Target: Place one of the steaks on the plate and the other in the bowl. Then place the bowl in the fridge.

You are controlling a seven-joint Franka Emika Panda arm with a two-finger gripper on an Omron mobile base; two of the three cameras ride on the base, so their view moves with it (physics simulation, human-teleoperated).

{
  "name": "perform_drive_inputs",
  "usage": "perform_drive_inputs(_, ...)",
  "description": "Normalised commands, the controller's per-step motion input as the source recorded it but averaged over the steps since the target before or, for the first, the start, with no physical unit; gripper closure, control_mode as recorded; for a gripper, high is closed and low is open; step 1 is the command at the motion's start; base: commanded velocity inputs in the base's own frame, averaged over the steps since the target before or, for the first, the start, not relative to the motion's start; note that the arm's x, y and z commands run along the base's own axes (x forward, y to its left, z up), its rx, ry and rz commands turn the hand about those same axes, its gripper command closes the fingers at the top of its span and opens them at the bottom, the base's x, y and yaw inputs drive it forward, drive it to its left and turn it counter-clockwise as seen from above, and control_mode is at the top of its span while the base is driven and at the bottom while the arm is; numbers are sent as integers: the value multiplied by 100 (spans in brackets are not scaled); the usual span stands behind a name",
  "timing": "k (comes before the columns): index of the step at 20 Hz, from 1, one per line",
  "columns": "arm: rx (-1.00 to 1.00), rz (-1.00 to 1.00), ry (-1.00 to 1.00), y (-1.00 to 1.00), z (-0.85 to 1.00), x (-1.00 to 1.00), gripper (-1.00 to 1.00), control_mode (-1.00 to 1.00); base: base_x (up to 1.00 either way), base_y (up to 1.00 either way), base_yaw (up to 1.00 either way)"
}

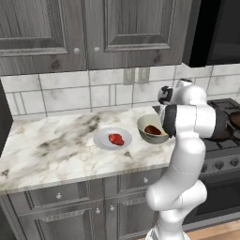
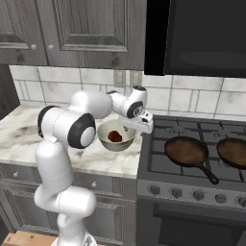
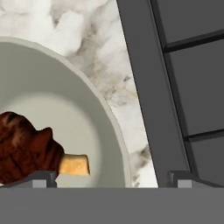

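Marble surface [image 1: 56,150], white with grey-brown veining, runs along a pale tiled backsplash [image 1: 70,93]. Dark wood-grain upper cabinets [image 1: 93,33] above, matching lower cabinets [image 1: 70,206] with round knobs below. Stove [image 2: 192,178] abuts the surface's right end; 2 black frying pans [image 2: 187,151] [image 2: 233,151] sit side by side on its grates. Black hood [image 2: 206,36] overhead.

Bright red chunky steak [image 1: 116,139] lies flat near the centre of the pale grey-white round plate [image 1: 102,139], which sits level on the marble counter. Darker brown-red steak [image 3: 24,148], with a yellowish stub at one end, rests on the bottom of the deep, glossy beige-grey bowl [image 1: 144,124]. The bowl stands upright on the counter just beside the plate, apart from it, close to the counter's edge by the stove.
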Motion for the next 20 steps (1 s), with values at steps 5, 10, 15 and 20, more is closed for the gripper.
perform_drive_inputs(5, 0, 1, -1, -1, -29, 8, -100, -100, 0, 0, 0)
perform_drive_inputs(10, 0, 0, 0, 0, -24, 0, -100, -100, 0, 0, 0)
perform_drive_inputs(15, 0, 0, 0, 0, -24, 0, -100, -100, 0, 0, 0)
perform_drive_inputs(20, 0, 0, 0, 2, -7, 0, -100, -100, 0, 0, 0)
